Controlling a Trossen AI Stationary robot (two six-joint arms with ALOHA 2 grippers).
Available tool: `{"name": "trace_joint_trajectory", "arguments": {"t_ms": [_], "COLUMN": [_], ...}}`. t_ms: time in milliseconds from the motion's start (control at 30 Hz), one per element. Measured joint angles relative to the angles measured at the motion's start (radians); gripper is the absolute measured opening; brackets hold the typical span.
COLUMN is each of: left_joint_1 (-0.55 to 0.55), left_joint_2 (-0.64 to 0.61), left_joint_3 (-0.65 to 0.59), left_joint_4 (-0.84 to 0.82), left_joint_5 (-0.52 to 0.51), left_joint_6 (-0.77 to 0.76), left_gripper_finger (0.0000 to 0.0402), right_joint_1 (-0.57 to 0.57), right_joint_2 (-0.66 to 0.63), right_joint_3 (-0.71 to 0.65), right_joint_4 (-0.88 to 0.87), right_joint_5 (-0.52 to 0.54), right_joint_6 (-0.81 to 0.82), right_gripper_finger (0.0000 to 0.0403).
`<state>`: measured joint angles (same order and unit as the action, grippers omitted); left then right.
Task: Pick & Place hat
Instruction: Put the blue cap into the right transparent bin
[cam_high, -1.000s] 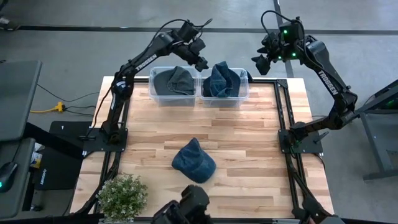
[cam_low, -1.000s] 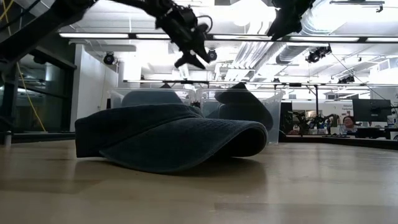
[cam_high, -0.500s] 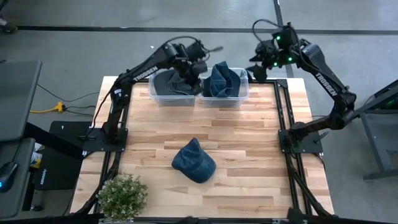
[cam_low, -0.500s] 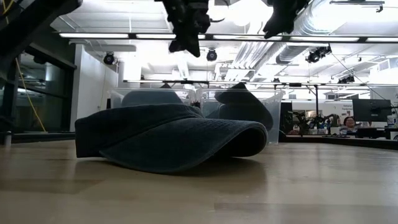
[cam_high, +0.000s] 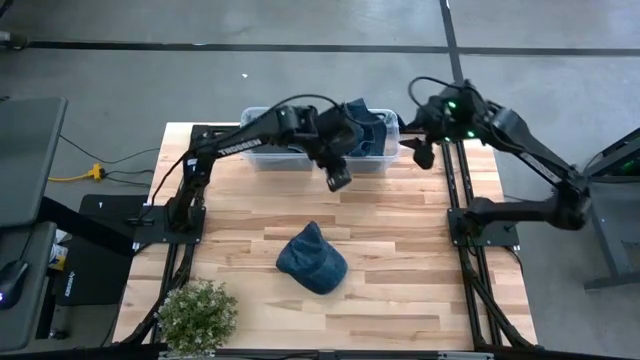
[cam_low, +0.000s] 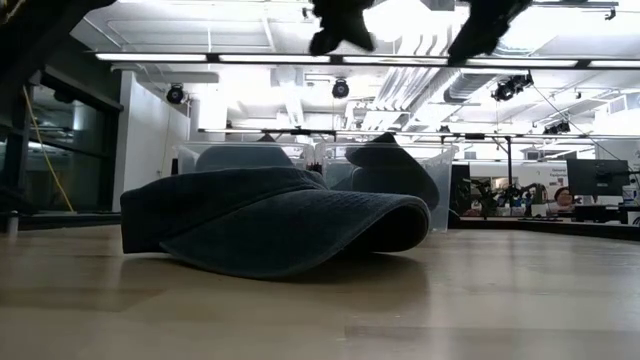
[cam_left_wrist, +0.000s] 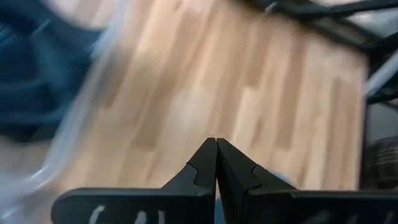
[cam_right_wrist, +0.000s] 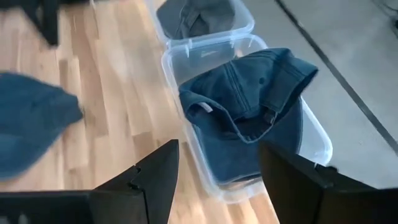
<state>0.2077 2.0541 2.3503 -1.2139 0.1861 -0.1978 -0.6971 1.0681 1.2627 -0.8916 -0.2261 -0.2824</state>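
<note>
One blue hat (cam_high: 311, 258) lies flat on the wooden table (cam_high: 420, 240), near the front. Two clear bins (cam_high: 385, 152) at the back each hold another hat (cam_right_wrist: 249, 109). The left gripper (cam_high: 338, 180) is squeezed shut on nothing, just in front of the bins. The right gripper (cam_high: 421, 152) hangs with fingers apart beside the bins.

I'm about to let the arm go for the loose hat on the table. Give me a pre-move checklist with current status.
1. Blue hat lies free on the table, nothing on it: ok.
2. Left end effector open for a grasp: not ok, its fingers are shut and empty.
3. Left end effector above the hat: not ok, it hangs near the bins, short of it.
4. Right end effector open: ok.
5. Right bin free to take it: not ok, it holds a blue cap.
6. Left bin free: not ok, it holds a grey cap.
</note>
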Motion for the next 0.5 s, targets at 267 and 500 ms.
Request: {"name": "trace_joint_trajectory", "arguments": {"t_ms": [267, 500], "left_joint_1": [-0.103, -0.205], "left_joint_2": [0.001, -0.028], "left_joint_3": [-0.143, -0.293], "left_joint_4": [0.335, 0.574], "left_joint_5": [0.114, 0.109], "left_joint_6": [-0.067, -0.141], "left_gripper_finger": [0.0001, 0.0], "right_joint_1": [0.029, 0.109], "right_joint_2": [-0.26, -0.419], "right_joint_3": [-0.111, -0.134], "right_joint_4": [-0.015, -0.111], "right_joint_5": [0.035, 0.06], "right_joint_6": [0.21, 0.468], "right_gripper_finger": [0.0211, 0.0211]}}
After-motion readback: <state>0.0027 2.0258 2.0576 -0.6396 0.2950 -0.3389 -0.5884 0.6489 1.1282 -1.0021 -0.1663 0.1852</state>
